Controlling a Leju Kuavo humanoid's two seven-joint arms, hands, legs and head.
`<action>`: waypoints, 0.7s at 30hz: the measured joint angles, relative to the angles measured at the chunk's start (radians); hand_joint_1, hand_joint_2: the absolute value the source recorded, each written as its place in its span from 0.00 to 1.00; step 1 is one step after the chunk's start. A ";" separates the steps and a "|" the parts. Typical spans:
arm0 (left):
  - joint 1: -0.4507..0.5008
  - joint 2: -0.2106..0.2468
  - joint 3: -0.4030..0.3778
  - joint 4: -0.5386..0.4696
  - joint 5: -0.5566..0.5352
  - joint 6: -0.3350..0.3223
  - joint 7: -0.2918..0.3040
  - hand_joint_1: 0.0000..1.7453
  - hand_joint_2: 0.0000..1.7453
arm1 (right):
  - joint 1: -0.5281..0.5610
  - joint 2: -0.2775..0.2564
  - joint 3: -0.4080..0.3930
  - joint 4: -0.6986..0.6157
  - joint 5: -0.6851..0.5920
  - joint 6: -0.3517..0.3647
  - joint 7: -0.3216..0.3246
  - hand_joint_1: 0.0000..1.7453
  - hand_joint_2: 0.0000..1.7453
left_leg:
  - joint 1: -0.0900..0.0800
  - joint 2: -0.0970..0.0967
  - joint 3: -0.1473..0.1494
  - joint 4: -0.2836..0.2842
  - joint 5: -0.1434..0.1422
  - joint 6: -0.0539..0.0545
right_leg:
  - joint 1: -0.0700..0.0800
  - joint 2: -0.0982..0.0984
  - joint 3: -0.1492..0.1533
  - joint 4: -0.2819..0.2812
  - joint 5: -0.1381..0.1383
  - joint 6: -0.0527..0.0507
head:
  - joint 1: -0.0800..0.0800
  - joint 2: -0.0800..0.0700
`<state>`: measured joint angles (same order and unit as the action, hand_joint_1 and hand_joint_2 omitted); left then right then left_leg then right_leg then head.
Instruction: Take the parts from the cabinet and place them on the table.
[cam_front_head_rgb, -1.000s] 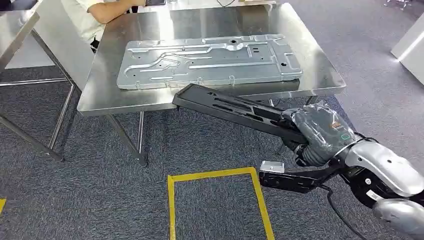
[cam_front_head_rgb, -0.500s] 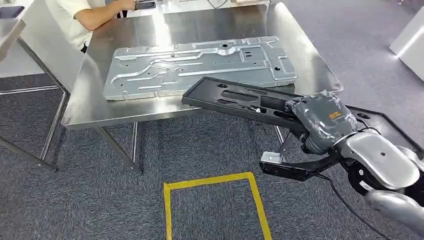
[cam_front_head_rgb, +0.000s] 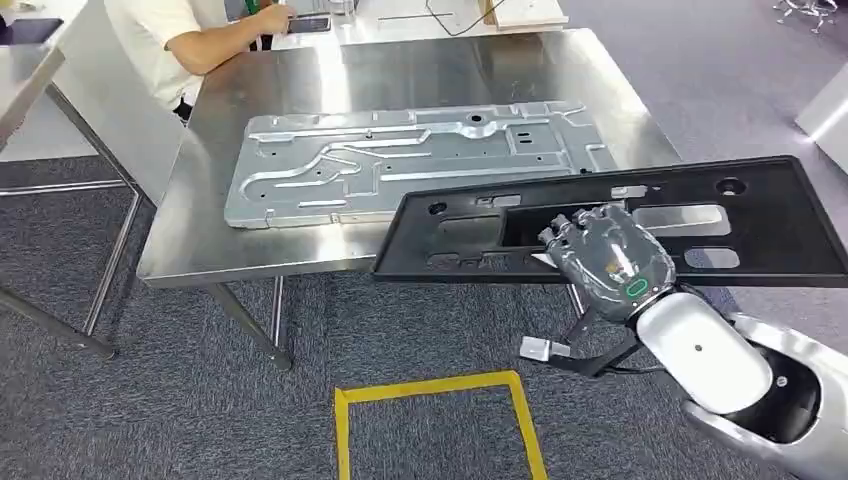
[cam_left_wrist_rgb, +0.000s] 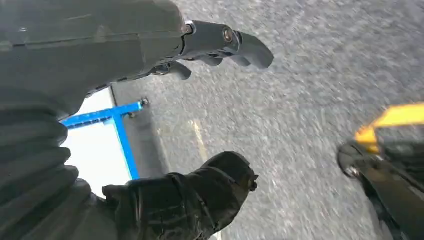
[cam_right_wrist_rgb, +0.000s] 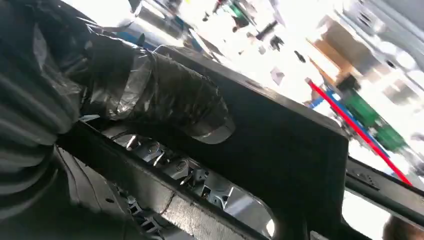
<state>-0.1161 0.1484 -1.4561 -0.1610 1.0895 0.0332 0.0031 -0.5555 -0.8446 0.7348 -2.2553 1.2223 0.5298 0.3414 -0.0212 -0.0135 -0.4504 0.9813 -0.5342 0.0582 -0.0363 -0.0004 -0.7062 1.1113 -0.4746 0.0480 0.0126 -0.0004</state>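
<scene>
My right hand (cam_front_head_rgb: 605, 255) grips a long black plastic panel (cam_front_head_rgb: 760, 215) with cut-outs, held flat in the air over the near right corner of the steel table (cam_front_head_rgb: 420, 70). Its fingers hook through a slot in the panel. In the right wrist view the thumb (cam_right_wrist_rgb: 165, 100) lies against the black panel (cam_right_wrist_rgb: 280, 150). A stamped grey metal plate (cam_front_head_rgb: 400, 160) lies flat on the table, behind the panel's left end. My left hand (cam_left_wrist_rgb: 200, 125) hangs over the grey carpet with thumb and fingers apart, nothing in it.
A person in a light shirt (cam_front_head_rgb: 175, 40) sits at the table's far left corner, forearm on the top. A yellow tape rectangle (cam_front_head_rgb: 440, 420) marks the carpet before me. Another steel table (cam_front_head_rgb: 30, 70) stands at the left.
The camera has shifted. My right hand has turned the black panel, at much the same height, above the table's near right corner.
</scene>
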 joint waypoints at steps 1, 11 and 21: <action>0.002 0.000 0.000 0.000 0.000 0.000 0.000 0.00 1.00 | 0.000 0.003 0.011 0.001 0.009 -0.009 -0.013 1.00 1.00 | -0.002 -0.001 0.002 0.001 -0.019 -0.009 | -0.002 -0.008 0.010 -0.063 0.111 0.001 | 0.003 0.000; -0.005 -0.001 -0.010 0.000 -0.007 -0.002 -0.002 0.00 1.00 | -0.007 0.045 0.109 -0.010 0.070 -0.017 -0.044 1.00 1.00 | 0.013 0.008 -0.213 0.319 -0.110 -0.063 | 0.016 0.004 0.125 -0.078 0.008 -0.063 | 0.000 0.000; 0.017 0.005 -0.023 0.000 -0.008 0.001 0.000 0.00 1.00 | -0.007 0.074 0.155 -0.010 0.075 -0.017 -0.045 1.00 1.00 | -0.019 -0.010 -0.236 0.035 0.159 -0.008 | 0.020 0.021 0.288 -0.067 -0.091 -0.043 | 0.005 0.000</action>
<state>-0.0991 0.1533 -1.4790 -0.1610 1.0815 0.0340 0.0027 -0.5629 -0.7702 0.8899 -2.2652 1.2974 0.5131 0.2968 -0.0406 -0.0239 -0.6862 1.0166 -0.3752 0.0503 -0.0159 0.0205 -0.4186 1.0445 -0.5658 0.0047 0.0179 -0.0004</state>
